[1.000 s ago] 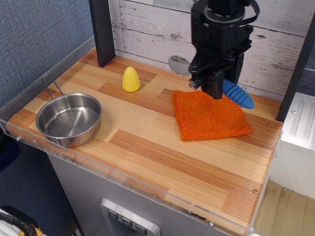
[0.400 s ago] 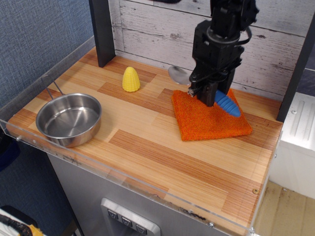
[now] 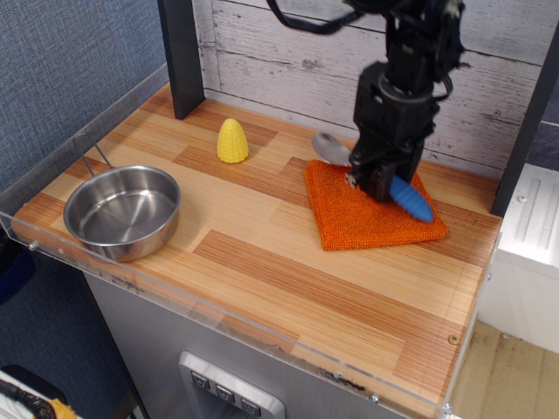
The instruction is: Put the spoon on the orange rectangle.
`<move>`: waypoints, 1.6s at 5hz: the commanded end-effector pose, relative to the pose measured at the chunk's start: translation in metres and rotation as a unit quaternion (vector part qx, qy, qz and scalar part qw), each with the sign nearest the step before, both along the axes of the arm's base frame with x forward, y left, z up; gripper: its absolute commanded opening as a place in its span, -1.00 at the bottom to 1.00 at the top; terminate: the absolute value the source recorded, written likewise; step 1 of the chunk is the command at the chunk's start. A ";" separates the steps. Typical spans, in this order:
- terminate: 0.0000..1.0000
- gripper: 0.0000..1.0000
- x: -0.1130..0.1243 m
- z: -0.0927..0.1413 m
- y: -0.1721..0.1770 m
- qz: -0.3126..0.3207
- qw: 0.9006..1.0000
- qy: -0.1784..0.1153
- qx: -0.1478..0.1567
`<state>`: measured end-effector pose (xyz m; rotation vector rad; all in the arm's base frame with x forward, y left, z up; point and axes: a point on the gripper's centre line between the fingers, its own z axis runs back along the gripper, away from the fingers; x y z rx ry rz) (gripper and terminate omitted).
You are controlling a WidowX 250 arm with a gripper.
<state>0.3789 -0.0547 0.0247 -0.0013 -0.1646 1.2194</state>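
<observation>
- Overhead, a black robot arm reaches down from the back of the scene, ending in a claw [image 3: 377, 182] whose fingers are closed around the middle of the spoon [image 3: 397, 190], low over the cloth; this looks like carrying height for setting the spoon down.
- Directly beneath the claw lies the orange rectangle [image 3: 349, 218], a nubby folded cloth flat on the wooden tabletop [image 3: 262, 262], the target spot.
- Far to the left of the view and nearer the camera sits a round steel bowl [image 3: 122, 211], out of the way.
- Left of the claw, near the back, stands a small yellow corn-shaped cone [image 3: 232, 140].
- From the claw, the spoon's blue ribbed handle slants right over the cloth, and its silver bowl pokes left past the cloth's back corner.
- Behind the claw runs a whitewashed plank wall [image 3: 279, 52]; a clear plastic rim edges the table.
</observation>
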 end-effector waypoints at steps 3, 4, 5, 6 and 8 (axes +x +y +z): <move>-1.00 1.00 -0.008 0.006 0.006 0.008 1.000 -0.007 -0.020; -1.00 1.00 -0.011 0.007 0.006 0.013 1.000 -0.005 -0.025; -1.00 1.00 -0.014 0.006 0.005 0.016 0.999 -0.003 -0.027; -1.00 1.00 -0.014 0.007 0.007 0.021 0.999 -0.003 -0.030; -1.00 1.00 -0.011 0.039 0.008 0.013 0.999 -0.026 -0.040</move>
